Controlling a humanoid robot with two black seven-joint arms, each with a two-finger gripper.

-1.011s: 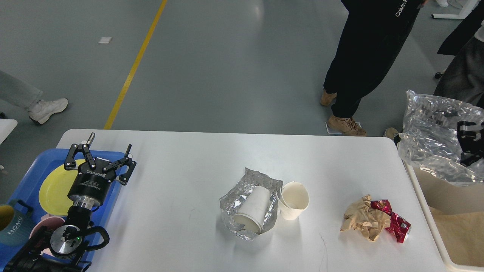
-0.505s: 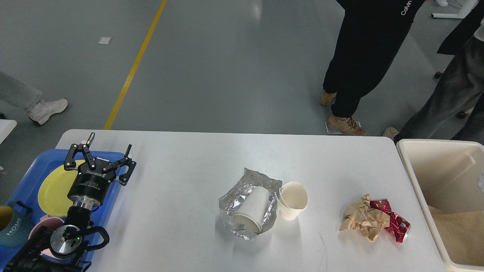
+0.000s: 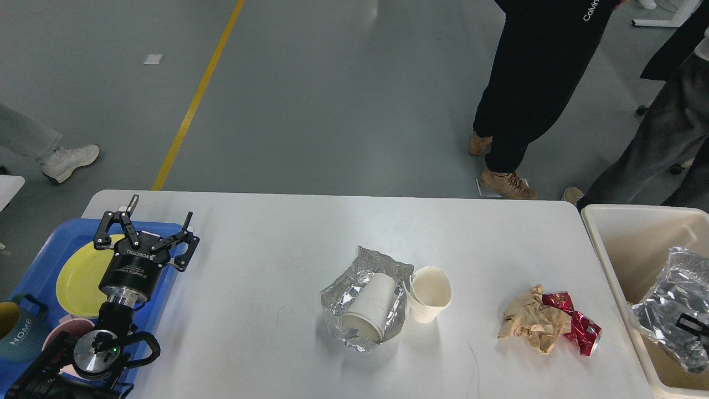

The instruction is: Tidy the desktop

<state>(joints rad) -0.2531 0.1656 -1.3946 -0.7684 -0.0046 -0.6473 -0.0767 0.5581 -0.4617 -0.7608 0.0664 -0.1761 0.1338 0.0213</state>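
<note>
Filling most of the view, the desktop (image 3: 266,233) is seen as a big white top with rounded corners, and grey floor is seen behind it. Two people's legs (image 3: 526,105) are seen on the floor past the far right corner. A cream bin (image 3: 626,244) is set just beside the right edge of the desktop, and a clear crinkly bag (image 3: 673,307) is seen inside it. Something small and black shows through the bag, and it is part of the right gripper. A blue tray (image 3: 50,244) is laid on the left end, and a yellow plate (image 3: 77,277), a pink cup and a dark mug are held in it. The left gripper (image 3: 158,219) is held up over the tray's right edge, with its fingers spread wide and nothing between them. Near the middle, a white cup (image 3: 368,310) is laid on its side on silver foil (image 3: 382,260). A second cup (image 3: 429,293) is stood just beside it. Near the right edge, crumpled brown paper (image 3: 532,324) is seen touching a red wrapper (image 3: 579,327).
</note>
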